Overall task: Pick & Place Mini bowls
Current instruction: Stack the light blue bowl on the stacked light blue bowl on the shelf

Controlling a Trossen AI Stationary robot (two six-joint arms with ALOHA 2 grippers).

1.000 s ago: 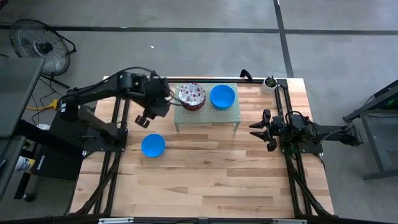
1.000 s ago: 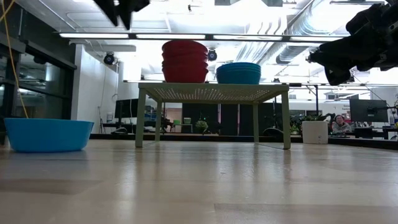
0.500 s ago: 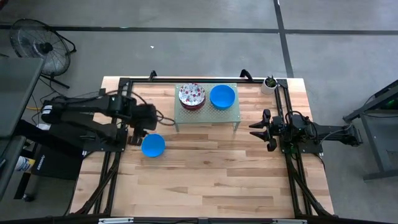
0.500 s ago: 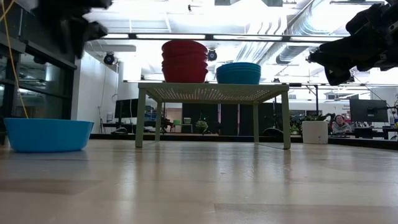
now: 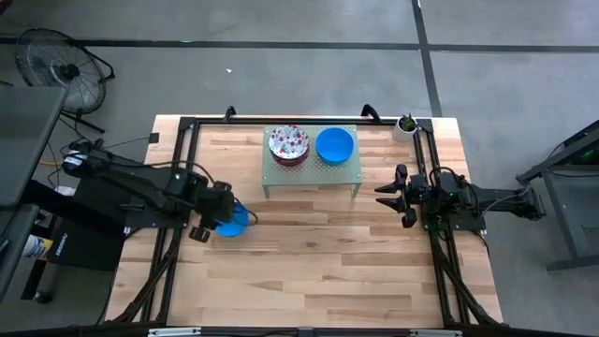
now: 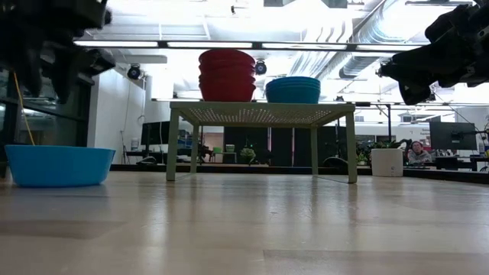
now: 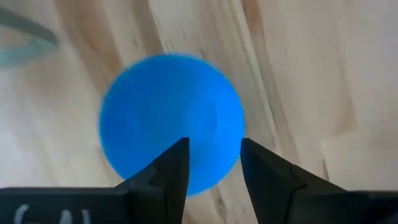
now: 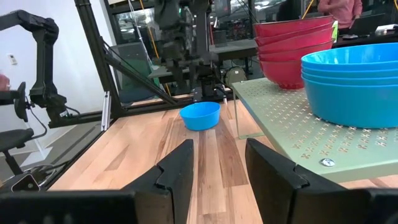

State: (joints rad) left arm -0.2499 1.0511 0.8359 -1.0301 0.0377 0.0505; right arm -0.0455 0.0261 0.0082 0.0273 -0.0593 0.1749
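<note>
**Mini bowls: one blue bowl on the desk under the left hand, two stacks on the stand**

The left hand (image 7: 213, 163) hangs over a single blue bowl (image 7: 171, 121) that sits alone on the wooden desk (image 5: 318, 262). Its two dark fingers are a moderate gap apart and hold nothing. In the left wrist view the bowl's near rim lies between the fingertips. How high the hand sits above the bowl is hard to judge; it appears clear of it.

The likely risk is a finger landing on the rim instead of straddling it, tipping the shallow bowl or sliding it across the smooth wood.

Farther off, the pale green stand (image 5: 311, 171) carries a stack of floral-speckled bowls (image 5: 288, 143), red outside, and beside it a stack of blue bowls (image 5: 334, 144).

The right hand (image 5: 387, 195) waits at the desk's right side, near the stand, fingers apart and empty.
</note>
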